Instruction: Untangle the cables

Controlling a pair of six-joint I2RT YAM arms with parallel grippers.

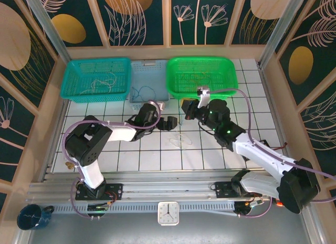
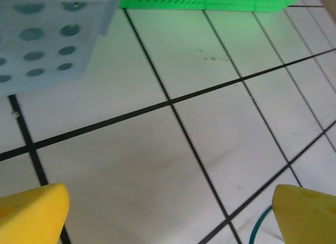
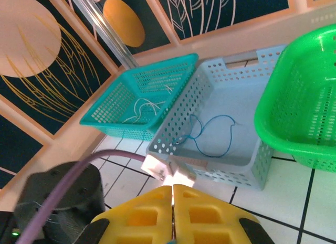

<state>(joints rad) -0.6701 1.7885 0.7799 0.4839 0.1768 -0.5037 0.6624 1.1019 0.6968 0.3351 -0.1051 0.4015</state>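
Note:
A small loose tangle of thin cables (image 1: 181,141) lies on the white tiled table between the two arms. My right gripper (image 1: 185,114) hovers well above it, shut (image 3: 172,189), and a thin strand runs from it down to the tangle. A teal bit shows low between its yellow fingers. My left gripper (image 1: 167,123) stands open just left of the tangle, close to the table. Its yellow fingertips (image 2: 31,212) are wide apart over bare tile, and a blue-green cable end (image 2: 260,225) curves beside the right fingertip.
Three baskets line the back. The teal basket (image 1: 97,78) holds whitish cables (image 3: 144,107), the pale blue basket (image 1: 148,85) holds a blue cable (image 3: 212,136), and the green basket (image 1: 202,76) sits right of them. Wooden walls close in the table.

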